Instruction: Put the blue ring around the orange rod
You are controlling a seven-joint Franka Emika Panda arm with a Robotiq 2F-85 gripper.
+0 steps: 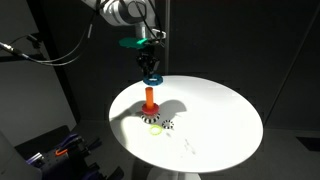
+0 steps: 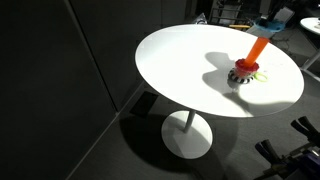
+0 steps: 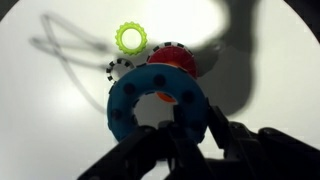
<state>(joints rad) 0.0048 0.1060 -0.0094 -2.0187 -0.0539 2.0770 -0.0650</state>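
As far as visible across the three views, counted one hand (image 1: 150, 64) and one counter (image 1: 220, 110), white and round. Tallied on and over it: one blue ring (image 1: 152, 77), one orange rod (image 1: 149, 97), one yellowish-green ring (image 3: 130, 38) and two black-and-white rings (image 3: 118, 68). Could confirm the second black-and-white ring (image 1: 168, 125) beside the rod base in an exterior view.

Found the hand clamped on the blue ring, with dark fingers (image 3: 185, 140) pinching its near rim in the wrist view. Logged the blue ring in the air, clear of the counter, just above the top of the orange rod and apart from it. Saw the rod's orange top partly through the ring's central hole and its red foot partly past the ring's far edge in the wrist view. Not yet threaded over the rod.

Noted the orange rod upright on the counter, wider at the foot. Placed one black-and-white ring tight against that foot, low on the counter; around it or only beside it, cannot tell. Placed the yellowish-green ring flat on the counter just beside the black-and-white rings, on the side away from the hand, near the rod but apart from it.

Recorded the counter as sole carrier: holding the rod, the black-and-white rings and the yellowish-green ring, plus their shadows.
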